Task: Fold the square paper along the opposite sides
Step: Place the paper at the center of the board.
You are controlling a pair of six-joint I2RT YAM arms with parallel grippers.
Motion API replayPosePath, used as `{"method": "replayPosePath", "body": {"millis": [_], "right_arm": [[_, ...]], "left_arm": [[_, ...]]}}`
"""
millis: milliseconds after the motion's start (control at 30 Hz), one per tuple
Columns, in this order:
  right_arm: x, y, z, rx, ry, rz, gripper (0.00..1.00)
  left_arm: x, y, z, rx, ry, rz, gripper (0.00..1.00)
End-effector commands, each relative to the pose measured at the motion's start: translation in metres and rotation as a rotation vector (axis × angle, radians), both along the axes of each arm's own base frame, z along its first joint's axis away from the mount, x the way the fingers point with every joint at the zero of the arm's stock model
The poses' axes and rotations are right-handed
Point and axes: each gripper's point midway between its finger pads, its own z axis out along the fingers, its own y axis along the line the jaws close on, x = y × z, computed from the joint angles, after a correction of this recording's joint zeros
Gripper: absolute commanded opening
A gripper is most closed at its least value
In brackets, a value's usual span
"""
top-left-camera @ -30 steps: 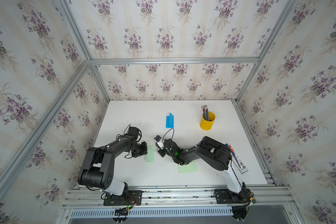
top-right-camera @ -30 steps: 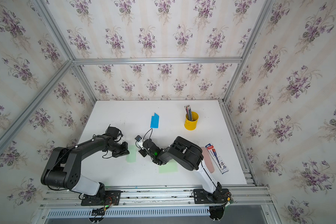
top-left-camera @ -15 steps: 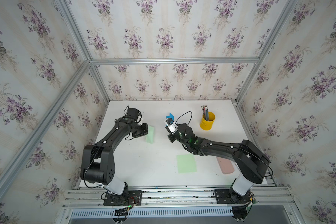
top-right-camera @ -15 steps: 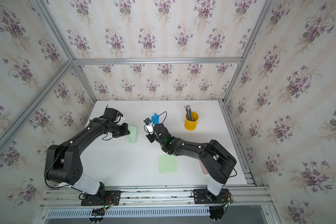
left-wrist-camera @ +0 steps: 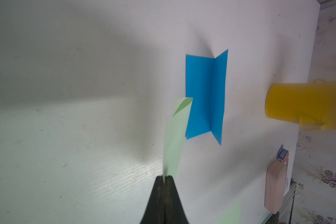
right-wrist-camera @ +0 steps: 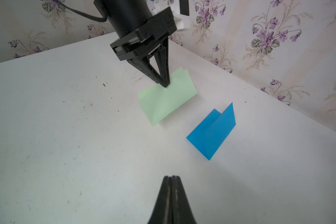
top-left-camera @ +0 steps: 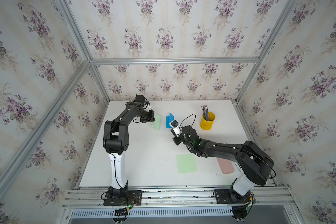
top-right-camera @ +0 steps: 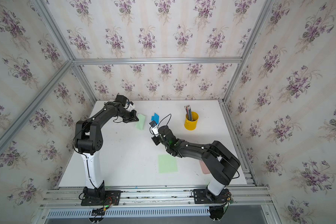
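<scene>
Purple-flowered wallpaper walls [top-left-camera: 163,29] in aluminium framing [top-left-camera: 173,61] surround a scuffed white table [top-left-camera: 144,164].

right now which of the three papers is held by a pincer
The folded green paper, pinched in the left pincer; the flat green square and blue paper lie free.

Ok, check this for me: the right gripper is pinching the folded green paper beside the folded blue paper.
Wrong arm. The left gripper is pinching the folded green paper beside the folded blue paper. The right wrist view shows it, with the right gripper shut on nothing.
</scene>
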Motion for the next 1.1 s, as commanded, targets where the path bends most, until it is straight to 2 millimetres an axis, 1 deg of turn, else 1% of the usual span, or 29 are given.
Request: {"method": "replayPosePath", "body": {"millis": [0,267,500,567,667,767,867,967,1067], "right_arm": [[0.003,0.002,0.003,0.029,0.013,-0.002,0.00],[0.006,-0.003,-0.001,0.029,0.032,-0.015,0.00],[0.006,-0.004,-0.003,0.030,0.041,-0.019,0.00],[0.006,-0.004,-0.004,0.031,0.042,-0.018,0.00],[0.006,-0.003,-0.003,0.032,0.042,-0.016,0.00],[0.007,-0.004,-0.002,0.034,0.040,-0.019,0.00],[0.007,-0.005,-0.002,0.034,0.042,-0.020,0.00],[0.007,-0.006,-0.003,0.033,0.043,-0.022,0.00],[0.009,-0.007,-0.002,0.034,0.043,-0.025,0.03]], "left_arm": [[0.004,-0.007,-0.007,-0.031,0.025,-0.010,0.02],[0.022,-0.007,-0.044,-0.041,0.071,0.066,0.02],[0.032,-0.003,-0.062,-0.026,0.074,0.116,0.03],[0.034,-0.002,-0.064,-0.022,0.070,0.126,0.04],[0.038,-0.001,-0.066,-0.018,0.061,0.136,0.09],[0.041,0.001,-0.068,-0.006,0.056,0.136,0.09],[0.044,0.003,-0.067,0.008,0.044,0.130,0.13],[0.045,0.004,-0.066,0.016,0.042,0.124,0.20],[0.042,0.005,-0.064,0.027,0.038,0.126,0.27]]}}
